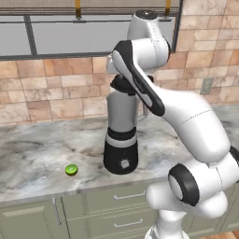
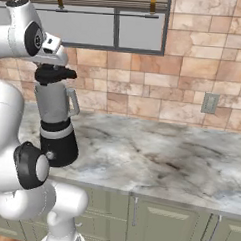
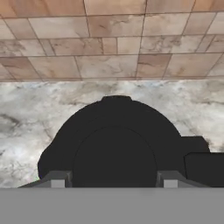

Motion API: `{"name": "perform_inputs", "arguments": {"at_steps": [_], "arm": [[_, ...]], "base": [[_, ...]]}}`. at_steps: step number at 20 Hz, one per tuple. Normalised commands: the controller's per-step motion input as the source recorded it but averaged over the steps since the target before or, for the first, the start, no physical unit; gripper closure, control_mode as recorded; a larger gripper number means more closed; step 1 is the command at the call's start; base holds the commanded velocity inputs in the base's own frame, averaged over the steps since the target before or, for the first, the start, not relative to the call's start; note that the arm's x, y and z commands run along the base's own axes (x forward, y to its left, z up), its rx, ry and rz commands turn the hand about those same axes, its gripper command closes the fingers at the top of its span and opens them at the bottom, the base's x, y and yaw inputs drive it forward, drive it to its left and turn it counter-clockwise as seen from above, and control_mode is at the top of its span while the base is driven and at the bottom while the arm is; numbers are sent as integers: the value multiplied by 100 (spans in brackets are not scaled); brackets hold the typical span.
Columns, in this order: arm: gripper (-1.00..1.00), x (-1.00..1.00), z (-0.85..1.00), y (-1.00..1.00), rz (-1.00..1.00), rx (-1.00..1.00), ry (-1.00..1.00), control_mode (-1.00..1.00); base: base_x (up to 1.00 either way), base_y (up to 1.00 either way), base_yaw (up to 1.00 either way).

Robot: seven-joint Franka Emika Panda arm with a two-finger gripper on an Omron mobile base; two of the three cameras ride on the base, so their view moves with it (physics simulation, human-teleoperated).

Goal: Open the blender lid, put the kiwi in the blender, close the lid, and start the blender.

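End effector (image 3: 114, 181) sits right over the blender lid (image 3: 114, 144), fingers closed on its knob, gripping the lid. Lid is lifted just off the blender (image 1: 121, 135), kiwi (image 1: 71, 169) lies on the bench (image 1: 37, 154) left of the base, so the later steps remain.

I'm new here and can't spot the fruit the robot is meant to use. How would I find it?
Start at the grey-veined marble counter under the tan stone-tile wall, and find the tall blender with its grey translucent jar and black base. To the blender's left in the left base view, near the counter's front edge, lies the kiwi: a small, bright green, round piece, the counter's one vivid spot.
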Motion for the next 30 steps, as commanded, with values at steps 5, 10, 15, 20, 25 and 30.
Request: {"name": "perform_inputs", "arguments": {"at_steps": [5,10,15,20,25,30], "arm": [[100,-36,19,-71,0,6,-20,-100],[100,-33,-10,-98,-2,8,-8,-100],[100,-8,-56,-99,-5,3,0,-100],[100,0,-67,-94,-3,1,0,-100],[100,0,-74,-76,-1,0,5,-100],[100,10,-83,-43,0,0,10,-100]], "base": [[0,0,0],[0,0,0],[0,0,0],[0,0,0],[0,0,0],[0,0,0]]}}
